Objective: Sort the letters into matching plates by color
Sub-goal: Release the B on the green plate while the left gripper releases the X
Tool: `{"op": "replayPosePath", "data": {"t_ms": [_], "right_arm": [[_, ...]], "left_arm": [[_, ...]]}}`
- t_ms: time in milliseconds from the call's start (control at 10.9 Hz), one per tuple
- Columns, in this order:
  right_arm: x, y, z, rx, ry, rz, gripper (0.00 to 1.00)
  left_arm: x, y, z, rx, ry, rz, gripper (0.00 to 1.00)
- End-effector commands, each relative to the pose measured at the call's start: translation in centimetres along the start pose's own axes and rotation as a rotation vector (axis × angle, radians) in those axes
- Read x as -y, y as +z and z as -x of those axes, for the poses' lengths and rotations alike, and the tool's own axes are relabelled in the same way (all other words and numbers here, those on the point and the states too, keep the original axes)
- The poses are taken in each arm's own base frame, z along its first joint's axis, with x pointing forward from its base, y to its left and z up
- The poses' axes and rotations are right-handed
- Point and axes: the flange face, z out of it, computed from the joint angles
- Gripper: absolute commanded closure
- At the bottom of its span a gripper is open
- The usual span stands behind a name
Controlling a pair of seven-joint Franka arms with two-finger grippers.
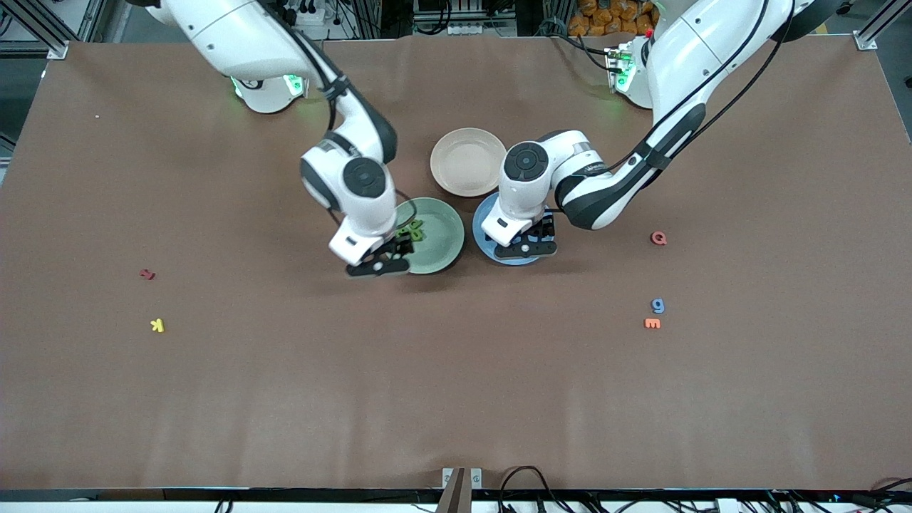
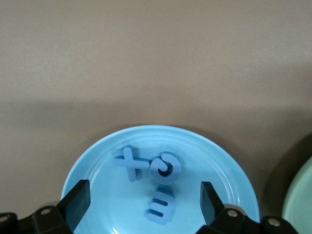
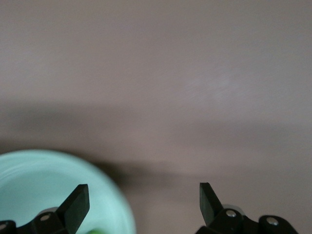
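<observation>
Closest to the front camera, an orange letter (image 1: 652, 323) is found on the brown counter (image 1: 456, 399) toward the left arm's end, with a blue letter (image 1: 657, 306) just beside it, a touch farther from the camera and still outside any plate. Toward the right arm's end, a yellow letter (image 1: 157, 325) is seen, and a dark red letter (image 1: 147, 274) a bit farther up. Another red letter (image 1: 658, 238) is spotted farther from the camera than the blue and orange pair.

Then the plates, side by side mid-counter. The right claw (image 1: 380, 265) is moving low over the camera-side rim of the green plate (image 1: 442, 239), fingers (image 3: 74, 204) spread wide and nothing pinched. Green letters (image 1: 411, 229) are piled in that plate right by the claw; how many can't be told, since the arm covers part of them.

The left claw (image 1: 526, 247) is held low over the blue plate (image 2: 229, 165), fingers (image 2: 77, 202) also spread wide with nothing between them. In the left wrist view, 3 blue letters are lying in that plate: an X (image 2: 130, 163), a curled C-like one (image 2: 165, 168) touching it, and an E (image 2: 161, 205) just beside those 2.

Farthest back, a pinkish-beige plate (image 1: 468, 162) is sat between the other 2 plates, nearer the robot bases.
</observation>
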Motion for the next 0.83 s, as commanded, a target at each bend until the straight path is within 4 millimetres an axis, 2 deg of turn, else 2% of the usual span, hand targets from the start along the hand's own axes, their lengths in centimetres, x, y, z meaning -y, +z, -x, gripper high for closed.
{"op": "replayPosePath", "data": {"t_ms": [0, 184, 368, 735], "right_arm": [[-9.7, 0.2, -4.4, -0.004, 0.029, 0.015, 0.00], [-16.8, 0.4, -7.0, -0.013, 0.078, 0.011, 0.00], [-23.0, 0.9, -8.3, -0.014, 0.119, 0.009, 0.00], [-33.6, 2.4, -8.3, 0.006, 0.184, 0.011, 0.00]], "left_arm": [[0.9, -0.6, -1.1, -0.011, 0.061, -0.037, 0.00], [2.3, -0.7, -2.4, -0.020, 0.090, -0.063, 0.00], [3.9, -0.9, -3.6, -0.017, 0.129, -0.078, 0.00], [7.9, -1.6, -6.7, -0.024, 0.172, -0.082, 0.00]]}}
